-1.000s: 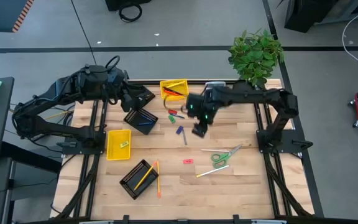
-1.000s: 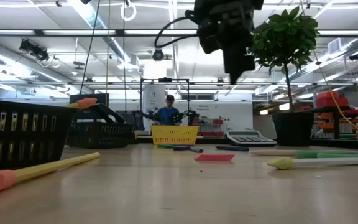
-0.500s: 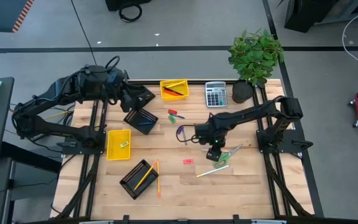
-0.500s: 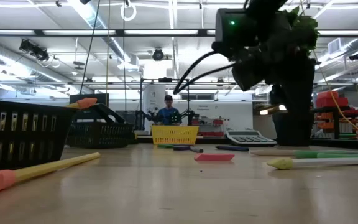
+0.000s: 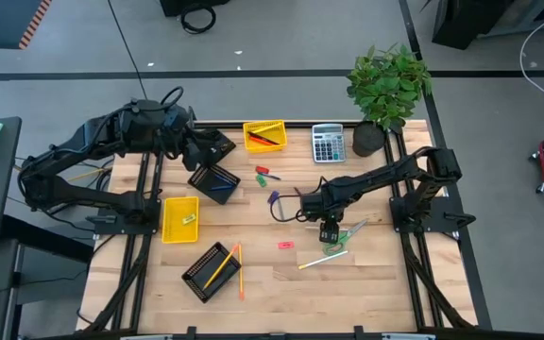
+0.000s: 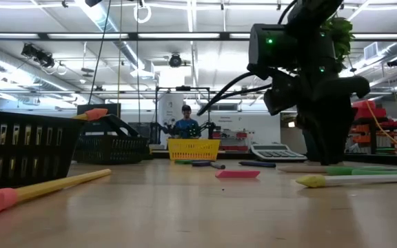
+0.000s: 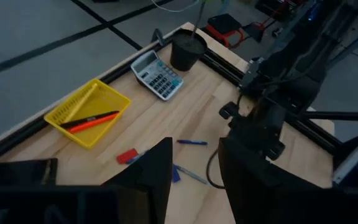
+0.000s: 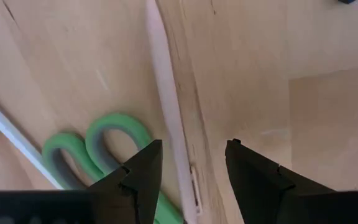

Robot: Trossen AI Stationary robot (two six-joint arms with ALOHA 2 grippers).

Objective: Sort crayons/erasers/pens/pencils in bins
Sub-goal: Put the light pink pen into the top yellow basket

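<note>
My right gripper (image 5: 329, 232) points down, open, low over the table right of the middle. In its wrist view a pale thin pencil (image 8: 164, 106) lies flat on the wood and runs between its fingers (image 8: 143, 169), untouched, beside the green scissor handles (image 8: 107, 146). A white pencil with a yellow end (image 5: 321, 258) and a pink eraser (image 5: 285, 246) lie close by. My left gripper (image 5: 212, 147) hangs open and empty (image 7: 194, 168) above a black mesh bin (image 5: 214, 182). The other bins are a yellow one (image 5: 263, 135) holding a red pen, a yellow one (image 5: 179, 218) and a black one (image 5: 208, 271) holding pencils.
A calculator (image 5: 328, 144) and a potted plant (image 5: 388, 83) stand at the far right. A blue stick (image 5: 274, 198) and small red and green pieces (image 5: 263, 174) lie near the table's middle. A person (image 6: 187, 124) stands far behind the table.
My right gripper has come from the far middle of the table toward the near right and down. It now stands low over the scissors and the pale pencil, its fingers turned to point at the table.
</note>
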